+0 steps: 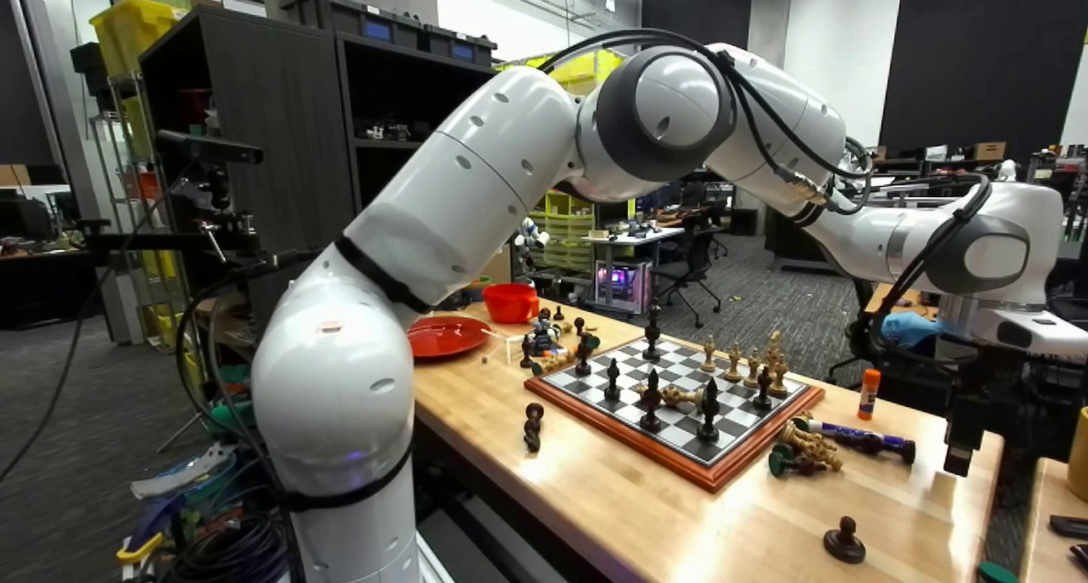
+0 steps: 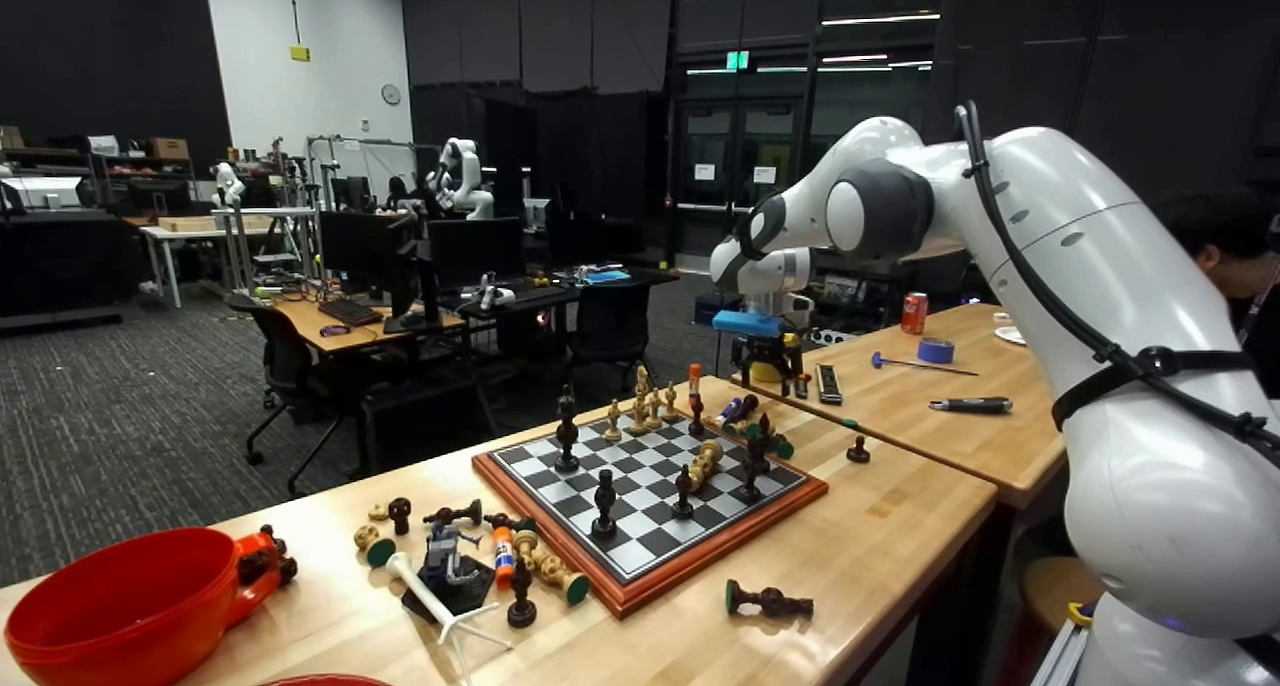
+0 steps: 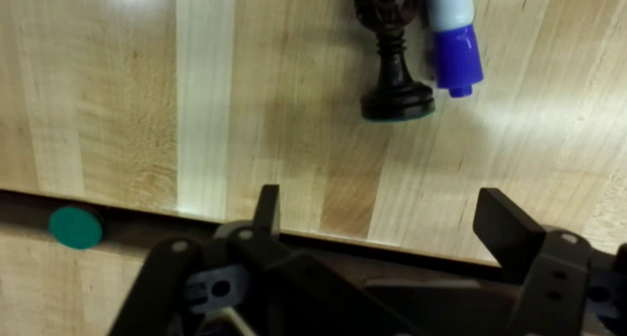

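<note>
"Wooden desk point(image 3: 205, 106), close up from the wrist. What lies on it?"

"A dark chess piece point(image 3: 393, 66), on its side, base toward the pincer point(image 3: 380, 191), which comes in from below. A blue-capped marker point(image 3: 458, 57) lies just beside it. The pincer is spread wide and holds nothing; the piece lies ahead of it, untouched, in the upper half. At lower left, a green disc point(image 3: 76, 227) shows just past the desk's edge."

"From outside?"

"In an exterior view, the pincer points down near the desk's end, past the piece's base; a chessboard point(image 1: 625, 437) lies on the piece's opposite side. In an exterior view, an upright glue stick point(image 2: 694, 384) stands near the marker. I can't tell the pincer's exact height."

"Which step is in hand?"

"My judgement: an approach, nothing gripped. Taking the piece would call for shifting toward it, lowering, and closing around its body, clear of the marker."
</note>
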You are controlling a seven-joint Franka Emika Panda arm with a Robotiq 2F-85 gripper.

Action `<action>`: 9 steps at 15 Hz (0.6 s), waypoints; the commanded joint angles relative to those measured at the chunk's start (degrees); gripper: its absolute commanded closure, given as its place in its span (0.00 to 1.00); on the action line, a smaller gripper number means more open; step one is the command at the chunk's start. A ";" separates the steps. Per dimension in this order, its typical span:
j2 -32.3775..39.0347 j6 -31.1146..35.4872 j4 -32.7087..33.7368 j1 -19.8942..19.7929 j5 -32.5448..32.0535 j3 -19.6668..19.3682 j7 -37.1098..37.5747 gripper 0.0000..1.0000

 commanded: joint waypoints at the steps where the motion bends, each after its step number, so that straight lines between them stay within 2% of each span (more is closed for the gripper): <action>1: 1.37 -3.16 3.21 -1.03 0.51 1.02 0.37 0.00; 7: 2.68 -5.39 4.64 -1.25 0.78 1.67 0.18 0.00; 9: 2.73 -5.67 4.47 -1.27 0.95 2.02 -0.54 0.27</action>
